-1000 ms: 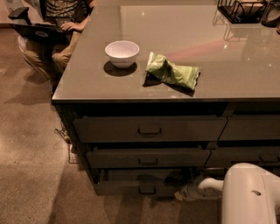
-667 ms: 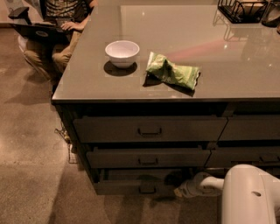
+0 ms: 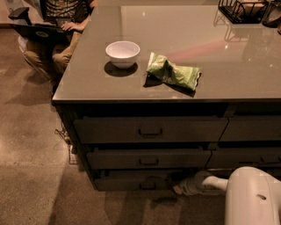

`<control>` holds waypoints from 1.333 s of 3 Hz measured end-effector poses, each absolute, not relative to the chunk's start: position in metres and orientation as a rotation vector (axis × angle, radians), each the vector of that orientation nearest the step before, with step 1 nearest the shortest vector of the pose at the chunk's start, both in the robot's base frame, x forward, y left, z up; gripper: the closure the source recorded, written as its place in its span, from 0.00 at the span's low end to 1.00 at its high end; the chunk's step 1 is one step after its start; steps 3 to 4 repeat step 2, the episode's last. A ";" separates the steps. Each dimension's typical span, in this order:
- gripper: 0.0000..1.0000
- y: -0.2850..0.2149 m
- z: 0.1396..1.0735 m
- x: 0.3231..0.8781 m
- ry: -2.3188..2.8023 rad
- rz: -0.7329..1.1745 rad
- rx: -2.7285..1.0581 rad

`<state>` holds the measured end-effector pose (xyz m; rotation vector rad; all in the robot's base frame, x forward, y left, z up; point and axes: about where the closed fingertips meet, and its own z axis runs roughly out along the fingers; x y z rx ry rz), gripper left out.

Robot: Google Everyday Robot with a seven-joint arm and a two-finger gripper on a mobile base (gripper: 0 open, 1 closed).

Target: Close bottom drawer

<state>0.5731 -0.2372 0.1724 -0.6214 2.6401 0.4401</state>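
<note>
The bottom drawer [image 3: 125,181] is the lowest of three wide dark fronts in the left stack under the counter. Its front sits about level with the drawers above, with a dark gap along its top edge, and its small pull handle [image 3: 148,183] shows at the centre. My gripper [image 3: 176,184] is low near the floor, at the right end of that drawer front, touching or nearly touching it. My white arm [image 3: 210,184] reaches to it from the lower right. The drawer's inside is hidden.
The grey counter [image 3: 228,66] holds a white bowl [image 3: 122,53], a green snack bag [image 3: 174,72] and a black wire basket [image 3: 243,9] at the back right. A seated person [image 3: 52,35] with a laptop is at the far left. Brown floor lies at the front left.
My arm has reached a little further left along the bottom drawer front. The gap above the bottom drawer looks smaller. Nothing on the counter has moved.
</note>
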 end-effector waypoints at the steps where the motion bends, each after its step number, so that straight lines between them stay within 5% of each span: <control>1: 1.00 -0.249 0.181 0.546 2.666 0.437 -0.549; 4: 1.00 -0.262 0.184 0.505 2.707 0.453 -0.453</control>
